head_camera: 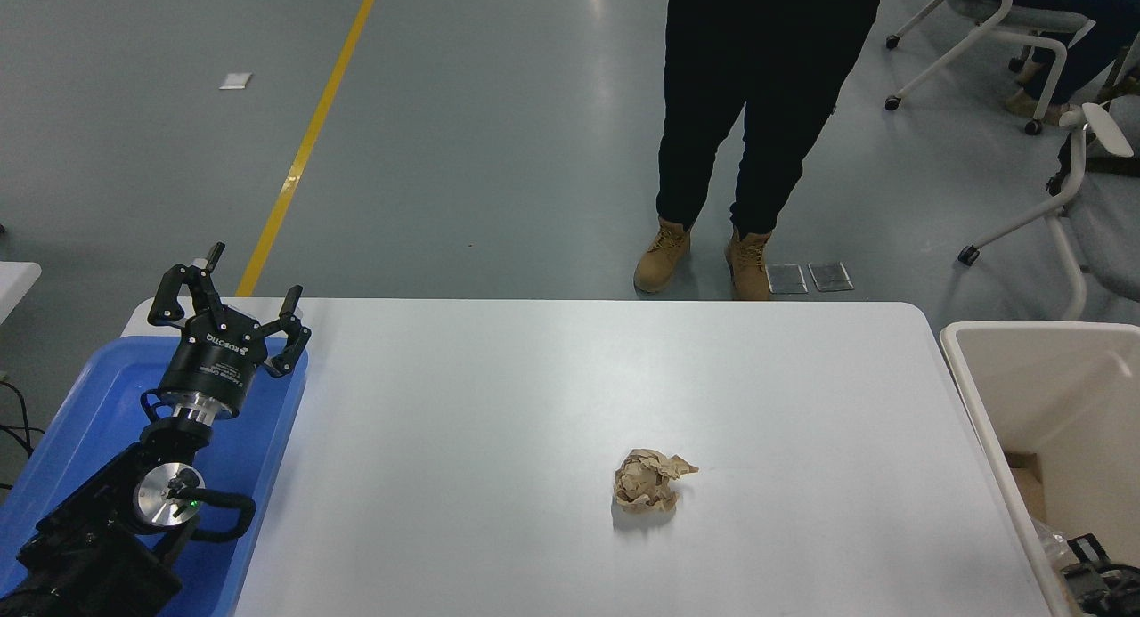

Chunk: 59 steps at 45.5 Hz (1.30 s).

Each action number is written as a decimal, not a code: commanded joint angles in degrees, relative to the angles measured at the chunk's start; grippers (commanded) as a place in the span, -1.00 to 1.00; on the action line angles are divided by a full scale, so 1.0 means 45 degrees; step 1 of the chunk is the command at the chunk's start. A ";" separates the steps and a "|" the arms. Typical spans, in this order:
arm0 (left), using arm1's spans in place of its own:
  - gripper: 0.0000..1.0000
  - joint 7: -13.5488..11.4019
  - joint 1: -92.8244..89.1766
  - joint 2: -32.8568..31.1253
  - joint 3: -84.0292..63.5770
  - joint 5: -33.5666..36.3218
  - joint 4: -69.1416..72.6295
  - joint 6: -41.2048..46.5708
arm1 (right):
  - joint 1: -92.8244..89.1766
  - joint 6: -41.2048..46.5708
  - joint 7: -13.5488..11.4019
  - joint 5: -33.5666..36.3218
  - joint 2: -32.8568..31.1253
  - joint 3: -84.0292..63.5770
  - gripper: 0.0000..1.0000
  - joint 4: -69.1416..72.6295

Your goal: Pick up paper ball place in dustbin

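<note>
Head view position: I look from high on the robot's side, down and forward across the white table [534,377].
Facing: toward the far edge and the grey floor [490,136] filling the upper frame.
Nearness: table fills the lower half; floor farther.
Shared views: only one.

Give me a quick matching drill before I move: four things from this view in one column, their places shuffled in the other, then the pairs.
Things:
1. paper ball
2. dustbin
3. left gripper
4. person

Places:
A. standing on the floor past the table's far edge
B. over the blue tray at the table's left end
C. off the table's right edge
D. lying alone on the white table, right of its middle

Pairs: 1-D, 2-C, 3-B, 4-A
</note>
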 commanded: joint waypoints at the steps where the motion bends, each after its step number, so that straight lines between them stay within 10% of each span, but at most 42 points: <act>1: 0.97 0.0000 0.0000 -0.0007 0.0000 -0.0001 0.0010 0.0003 | -0.0065 -0.0003 0.0041 0.0032 0.0022 0.0070 -1.00 -0.0018; 59: 0.97 0.0000 0.0000 -0.0007 0.0000 -0.0001 0.0010 0.0003 | -0.0065 0.0036 0.0060 0.0032 -0.0076 0.0050 -1.00 -0.0038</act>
